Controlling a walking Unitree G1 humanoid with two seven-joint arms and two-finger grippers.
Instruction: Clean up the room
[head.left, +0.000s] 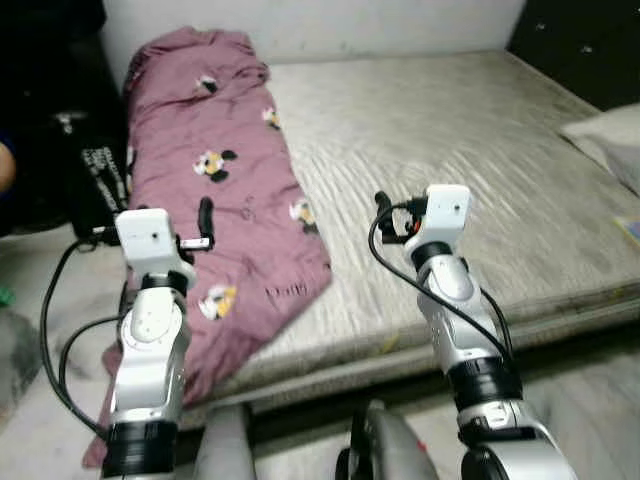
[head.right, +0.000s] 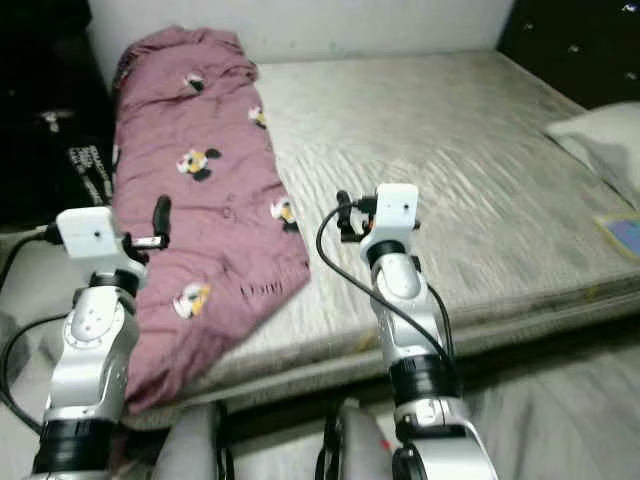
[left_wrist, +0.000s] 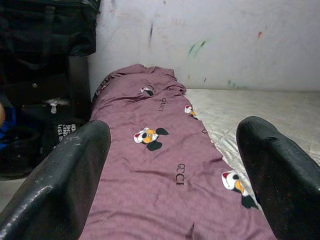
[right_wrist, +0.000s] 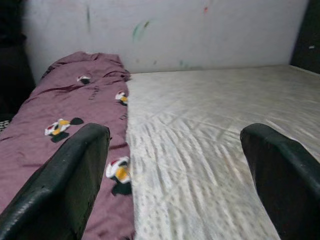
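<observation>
Your robot stands at the foot of a bare grey mattress (head.left: 450, 150), both silver arms raised over its near edge. A mauve blanket (head.left: 215, 190) printed with cartoon mice lies in a long bunched strip down the mattress's left side, from the white wall (left_wrist: 210, 40) to the near edge, where one end spills over toward the floor.

Your left gripper (left_wrist: 172, 175) hovers well above the blanket's lower half, its two black fingers (left_wrist: 60, 185) spread wide and holding nothing. Your right gripper (right_wrist: 175, 175) hangs over the bare mattress just beside the blanket's right border, fingers likewise parted and empty.

A pale pillow (head.left: 605, 140) sits at the mattress's right edge. Dark bags (left_wrist: 35, 100) are stacked on the floor to the left of the bed.
</observation>
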